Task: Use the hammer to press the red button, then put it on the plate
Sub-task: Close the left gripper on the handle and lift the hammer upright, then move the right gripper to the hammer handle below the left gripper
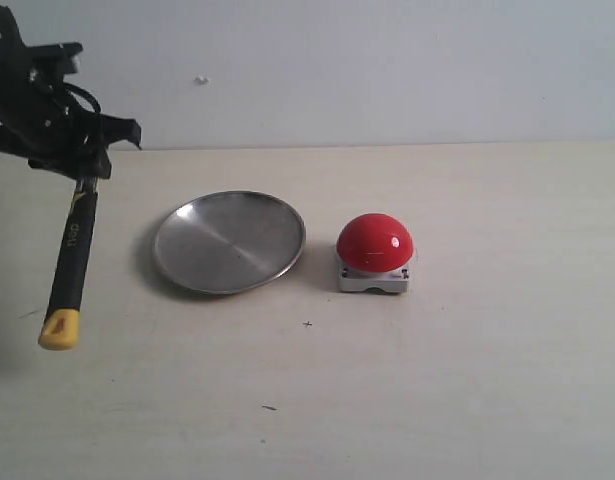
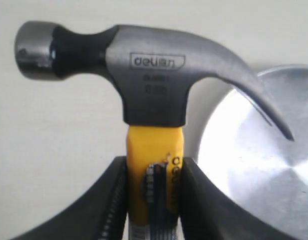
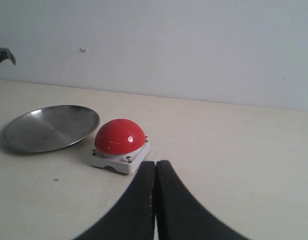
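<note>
**L arm holds hammer by neck; button not yet pressed**

Obs: left gripper (image 2: pixel 154 172) is clamped on the hammer (image 1: pixel 73 245) at the yellow neck, just below the steel head. Fingers (image 2: pixel 103 210) flank the neck on both sides, no gap visible. Ext. view: handle hangs down from the gripper at a slight slant, yellow butt end lowest, near the table (image 1: pixel 467 380). Can't tell if the butt touches the surface or hangs just clear. Head is hidden among gripper hardware there. Left wrist view shows it whole: striking face to one side, claw to the other, claw overlapping the plate in that picture.

Layout: hammer at far left of ext. view. Plate (image 1: pixel 229 242) lies between hammer and red button (image 1: pixel 375 243). Plate and button sit just beside each other, not touching as far as I can see. Plate bare. Dome faces up on its grey base (image 1: pixel 373 281).

The right gripper (image 3: pixel 155 195) has its fingers shut together w/ nothing between them. It is held well above the table, facing the button but apart from it. Not seen in ext. view.

Why (judgement): grip close to head = short lever, so less twist in the jaws when pressing on the dome. Cost: long handle hangs free and could clip the plate, which sits in the transit path, so the carry prob. needs height. R arm looks parked, no role apparent.

Status (est.): press pending, placing after. Risk: dome is glossy, face may slide off-centre.
</note>
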Available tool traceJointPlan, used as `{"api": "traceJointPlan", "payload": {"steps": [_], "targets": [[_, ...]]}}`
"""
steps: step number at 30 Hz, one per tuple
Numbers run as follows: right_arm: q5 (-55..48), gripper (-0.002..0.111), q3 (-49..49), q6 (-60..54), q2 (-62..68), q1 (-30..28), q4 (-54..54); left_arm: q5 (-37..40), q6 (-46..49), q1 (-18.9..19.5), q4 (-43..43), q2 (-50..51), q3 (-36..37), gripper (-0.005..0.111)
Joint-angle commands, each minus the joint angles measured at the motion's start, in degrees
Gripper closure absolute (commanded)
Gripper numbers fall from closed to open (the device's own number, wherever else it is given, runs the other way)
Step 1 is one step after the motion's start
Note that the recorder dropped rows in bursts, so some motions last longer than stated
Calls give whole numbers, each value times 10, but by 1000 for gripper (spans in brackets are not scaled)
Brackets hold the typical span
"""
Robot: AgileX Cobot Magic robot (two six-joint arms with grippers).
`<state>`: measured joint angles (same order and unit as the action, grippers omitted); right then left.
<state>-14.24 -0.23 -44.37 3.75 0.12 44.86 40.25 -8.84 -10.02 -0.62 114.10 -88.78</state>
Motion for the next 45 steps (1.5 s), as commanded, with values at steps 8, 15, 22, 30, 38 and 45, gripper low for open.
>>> {"api": "traceJointPlan", "payload": {"steps": [8, 15, 22, 30, 38, 45], "targets": [[2, 108, 2, 1, -4, 2, 1, -166, -4, -73, -50, -288, 177, 107], [4, 108, 2, 1, -4, 2, 1, -208, -2, -159, -86, -447, 284, 107], [51, 108, 2, 1, -4, 2, 228, -332, -2, -180, -123, -561, 406, 107], [-61, 108, 2, -53, -4, 2, 438, -471, -12, -180, -123, -536, 514, 107], [-178, 101, -22, -132, 10, 2, 487, -530, -36, -229, -106, -486, 515, 107], [-239, 81, -27, -235, 114, 2, 491, -547, -60, -299, -106, -420, 466, 107]]}}
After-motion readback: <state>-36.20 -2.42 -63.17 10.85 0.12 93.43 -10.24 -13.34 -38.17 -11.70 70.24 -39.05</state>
